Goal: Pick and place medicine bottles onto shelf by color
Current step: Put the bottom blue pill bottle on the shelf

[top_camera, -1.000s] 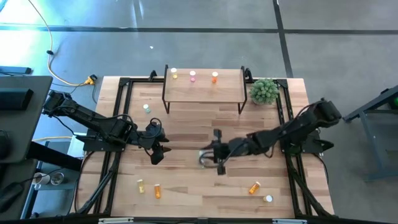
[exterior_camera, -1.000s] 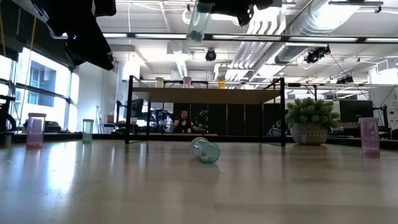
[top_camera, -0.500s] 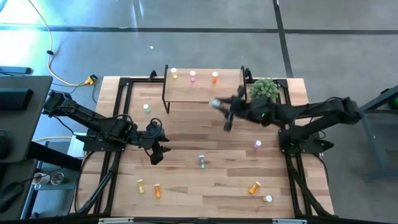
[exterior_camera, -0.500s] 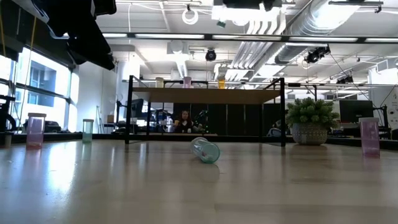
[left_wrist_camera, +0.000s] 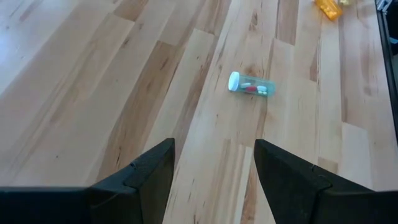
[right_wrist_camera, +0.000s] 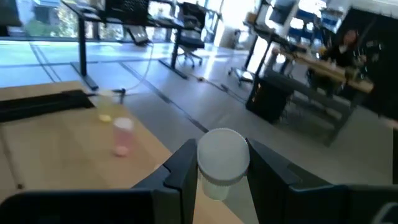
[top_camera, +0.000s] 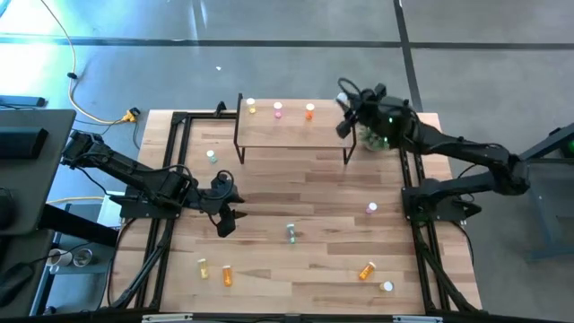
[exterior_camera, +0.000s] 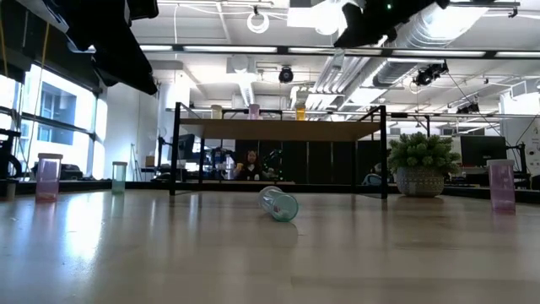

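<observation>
Right gripper (top_camera: 345, 109) hovers by shelf's (top_camera: 291, 126) right end, fingers clamped on a white-capped bottle (right_wrist_camera: 222, 163). Yellow, pink, orange bottles stand on shelf. Left gripper (left_wrist_camera: 211, 168) waits spread apart, empty, over table w/ green bottle (left_wrist_camera: 250, 85) lying ahead.

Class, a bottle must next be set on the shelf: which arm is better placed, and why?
The right. Its gripper already holds a white-capped bottle at the shelf's right end, while the left gripper hangs open, away from the shelf.
</observation>
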{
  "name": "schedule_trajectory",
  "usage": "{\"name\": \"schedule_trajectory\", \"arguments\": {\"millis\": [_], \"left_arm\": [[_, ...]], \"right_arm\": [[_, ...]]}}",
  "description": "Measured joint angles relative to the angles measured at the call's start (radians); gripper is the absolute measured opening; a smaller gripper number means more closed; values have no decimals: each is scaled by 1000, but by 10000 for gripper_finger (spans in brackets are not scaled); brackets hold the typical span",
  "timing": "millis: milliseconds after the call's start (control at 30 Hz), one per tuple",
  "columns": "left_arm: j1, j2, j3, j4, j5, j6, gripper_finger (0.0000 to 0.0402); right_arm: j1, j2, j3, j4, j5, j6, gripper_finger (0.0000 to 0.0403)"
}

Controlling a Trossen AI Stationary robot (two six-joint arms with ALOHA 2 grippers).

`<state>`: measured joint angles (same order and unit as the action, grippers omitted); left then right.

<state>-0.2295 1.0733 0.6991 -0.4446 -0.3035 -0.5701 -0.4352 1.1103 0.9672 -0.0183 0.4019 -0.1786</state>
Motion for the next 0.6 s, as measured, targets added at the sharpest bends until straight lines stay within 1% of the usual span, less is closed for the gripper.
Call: {"name": "schedule_trajectory", "arguments": {"millis": [133,267,400,600], "left_arm": [[0,0,0,0,0,-2,209],[0,0,0,0,0,-2,209],[0,0,0,0,-13,-2,209],[0,0,0,1,-18,-2,209]], "right_arm": [[-111,0,0,-34,-98,72,99],[-185,0,0,-48,-164,108,99],[-225,6,33,-88,-176,110,99],[-234,55,130,-189,-181,128,99]]}}
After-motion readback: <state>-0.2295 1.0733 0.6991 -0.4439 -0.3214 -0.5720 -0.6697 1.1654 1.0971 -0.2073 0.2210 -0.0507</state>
